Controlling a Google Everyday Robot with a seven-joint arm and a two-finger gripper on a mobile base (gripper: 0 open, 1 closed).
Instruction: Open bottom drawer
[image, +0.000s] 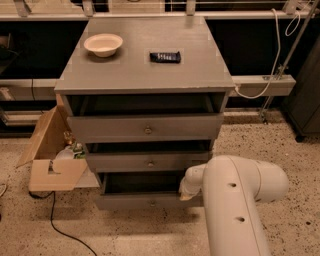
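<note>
The grey cabinet has three drawers, all pulled out a little. The bottom drawer (150, 201) is lowest, with a small round knob at its centre and a dark gap above its front. My white arm comes in from the lower right. The gripper (189, 186) is at the right end of the bottom drawer's top edge, mostly hidden behind the arm's white wrist. The middle drawer (150, 162) and the top drawer (147, 128) sit above.
A cream bowl (103, 44) and a black remote-like object (165, 57) lie on the cabinet top (145, 75). An open cardboard box (52, 155) with items stands on the floor at the left. A black cable (55, 220) runs on the speckled floor.
</note>
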